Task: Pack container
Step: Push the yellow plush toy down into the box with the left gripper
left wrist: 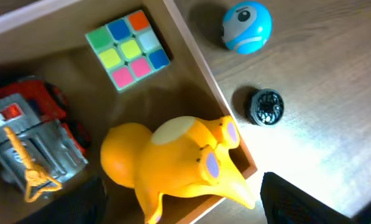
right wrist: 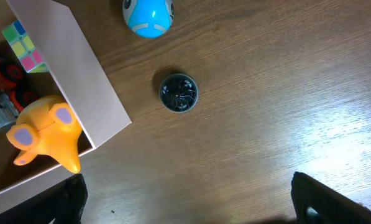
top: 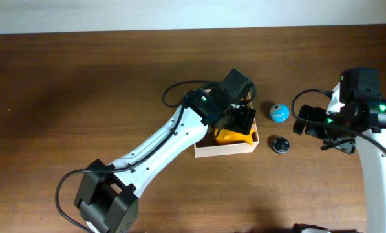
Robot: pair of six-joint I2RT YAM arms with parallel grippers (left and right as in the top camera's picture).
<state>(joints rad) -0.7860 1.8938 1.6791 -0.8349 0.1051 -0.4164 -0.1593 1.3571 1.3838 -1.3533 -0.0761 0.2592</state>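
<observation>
Overhead, we see the square white-walled cardboard box right of centre on the brown wooden table | inside: yellow plastic duck-like toy, multicoloured puzzle cube, red-and-grey toy truck | left gripper above the box, spread wide, empty | right gripper spread wide, empty, over bare wood near a small black round object and a blue ball.

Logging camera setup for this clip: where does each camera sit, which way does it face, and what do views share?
Overhead: fixed above the table, facing down at a slant; left arm, over the container, and right arm show.
Left wrist: above the container, facing down into it at a yellow toy; left fingers at the bottom corners.
Right wrist: right of the container, facing down at a dark round piece; right fingers at the bottom corners.
Shared: all three show the blue ball, dark round piece and yellow toy.
</observation>
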